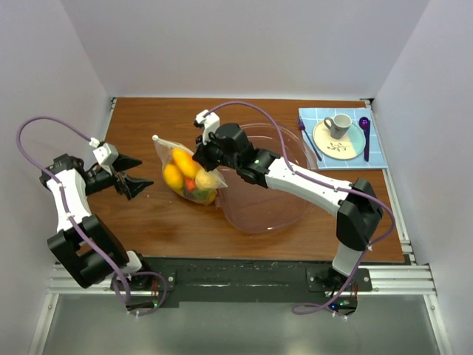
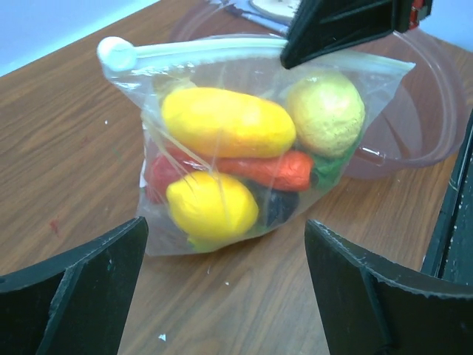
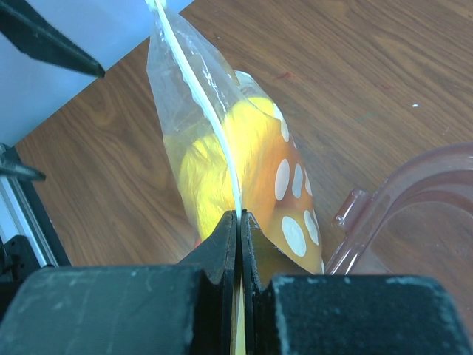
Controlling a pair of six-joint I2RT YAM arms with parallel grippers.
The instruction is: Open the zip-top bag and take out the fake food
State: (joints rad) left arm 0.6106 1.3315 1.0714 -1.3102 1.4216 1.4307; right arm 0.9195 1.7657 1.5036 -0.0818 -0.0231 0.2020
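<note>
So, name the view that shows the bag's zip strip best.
Left wrist: the zip strip runs across the zip-top bag, its slider at the left. The right wrist sees it edge-on, pinched in the right gripper. From the top it is tiny.

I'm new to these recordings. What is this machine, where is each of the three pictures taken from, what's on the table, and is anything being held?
Two robot arms are bolted at the near edge of a wooden table. One picture looks down from above; the other two come from cameras on each wrist. The right end effector is shut on the zip strip of a clear bag of plastic fruit and vegetables, holding it upright. The left end effector is open, facing the bag from the side, touching nothing. Behind the bag sits a large pink see-through bowl. In the far right corner, a blue mat carries a plate, a cup and purple cutlery.
</note>
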